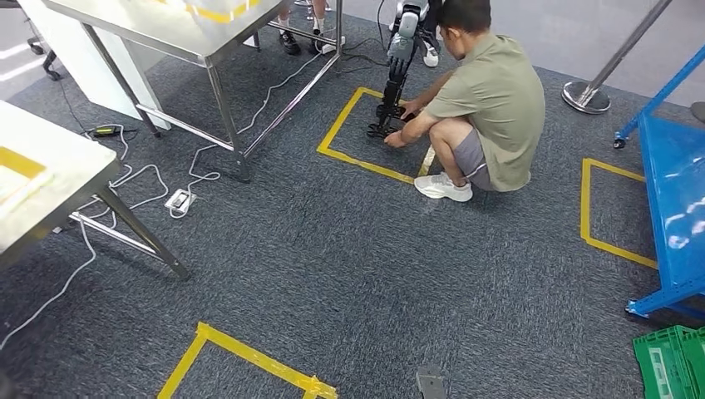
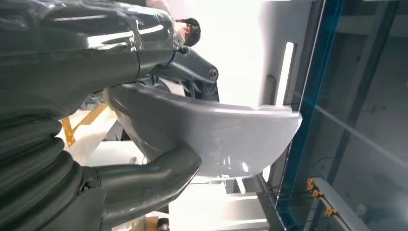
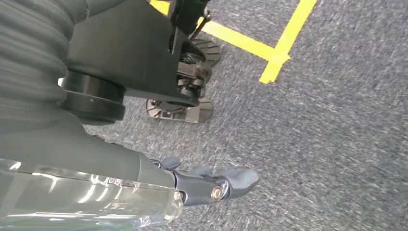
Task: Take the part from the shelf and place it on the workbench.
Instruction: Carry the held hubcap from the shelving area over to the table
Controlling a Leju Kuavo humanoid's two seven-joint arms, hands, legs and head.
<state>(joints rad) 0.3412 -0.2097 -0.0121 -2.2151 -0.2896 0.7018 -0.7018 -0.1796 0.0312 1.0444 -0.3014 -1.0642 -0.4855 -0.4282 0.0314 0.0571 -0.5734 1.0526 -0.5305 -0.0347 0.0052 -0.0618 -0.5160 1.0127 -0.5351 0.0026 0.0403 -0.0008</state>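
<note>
In the left wrist view my left hand (image 2: 82, 72) grips a pale grey curved part (image 2: 231, 139), with the thick thumb (image 2: 149, 185) pressed under it and the darker fingers over its far side. A blue strip runs high up in the room, far behind the part. My right hand (image 3: 204, 185) hangs over the grey carpet in the right wrist view, holding nothing, its dark fingers stretched out.
Steel workbenches stand at the left (image 1: 58, 158) and far left (image 1: 166, 33), with cables and a power strip (image 1: 179, 199) beneath. A person (image 1: 486, 108) crouches ahead beside another robot's legs (image 1: 392, 91). A blue shelf (image 1: 675, 208) and a green crate (image 1: 673, 362) are on the right. Yellow tape (image 1: 249, 357) marks the carpet.
</note>
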